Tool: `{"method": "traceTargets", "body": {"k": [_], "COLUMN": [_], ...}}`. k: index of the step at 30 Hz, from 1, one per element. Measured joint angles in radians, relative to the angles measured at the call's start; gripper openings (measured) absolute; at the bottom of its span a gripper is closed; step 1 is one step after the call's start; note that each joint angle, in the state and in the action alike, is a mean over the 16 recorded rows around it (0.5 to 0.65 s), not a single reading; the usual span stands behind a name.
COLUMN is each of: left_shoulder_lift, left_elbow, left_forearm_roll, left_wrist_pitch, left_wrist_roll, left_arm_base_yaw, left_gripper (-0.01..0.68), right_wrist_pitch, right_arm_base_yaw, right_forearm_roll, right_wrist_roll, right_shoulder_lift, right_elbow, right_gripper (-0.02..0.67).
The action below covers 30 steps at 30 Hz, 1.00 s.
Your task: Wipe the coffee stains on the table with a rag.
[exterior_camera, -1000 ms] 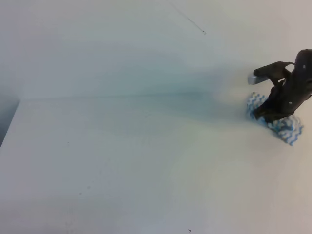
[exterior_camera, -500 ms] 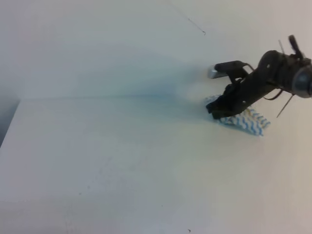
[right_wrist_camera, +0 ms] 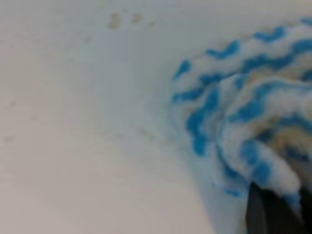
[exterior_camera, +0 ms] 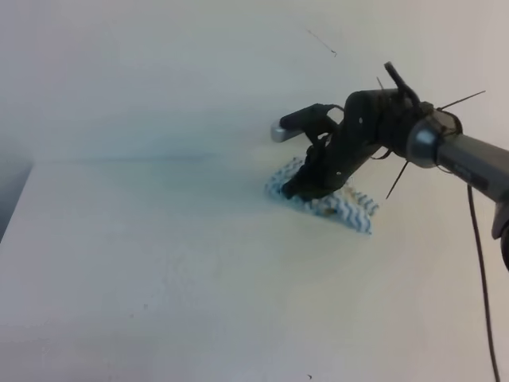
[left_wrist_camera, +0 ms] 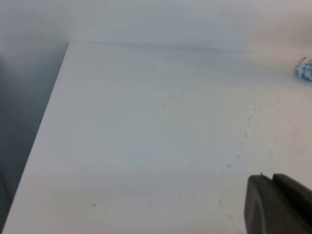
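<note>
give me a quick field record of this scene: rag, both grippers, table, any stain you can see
rag: blue and white wavy stripes, brownish smudges, bunched on the table
right gripper: down on the rag's left part, shut on it
left gripper: only a dark tip shows in the left wrist view, off the rag; open or shut unclear
table: plain white, faint specks
coffee stains: no clear blot visible; two small tan spots in the right wrist view

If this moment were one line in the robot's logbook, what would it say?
step: wiping | right gripper: shut on rag, pressed to table | left gripper: idle, off the rag | coffee stains: none clearly visible
</note>
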Motion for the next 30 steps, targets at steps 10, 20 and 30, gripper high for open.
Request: {"method": "traceTargets", "body": {"k": [10, 20, 30], "left_shoulder_lift": [0.002, 0.003, -0.005], "left_elbow": [0.000, 0.000, 0.000], "left_forearm_roll": [0.000, 0.000, 0.000], "left_wrist_pitch": [0.000, 0.000, 0.000], "left_wrist_roll": [-0.001, -0.001, -0.001], "left_arm_base_yaw": [0.000, 0.000, 0.000], "left_gripper": [-0.004, -0.004, -0.004], "right_wrist_pitch": [0.070, 0.176, 0.172], "right_arm_base_yaw": [-0.159, -0.308, -0.278], "right_forearm_roll": [-0.104, -0.119, -0.054], "right_wrist_roll": [0.079, 0.063, 0.037], "right_shoulder_lift": [-0.001, -0.037, -0.066], "right_elbow": [-0.023, -0.007, 0.050], "right_gripper": [0.010, 0.009, 0.009]}}
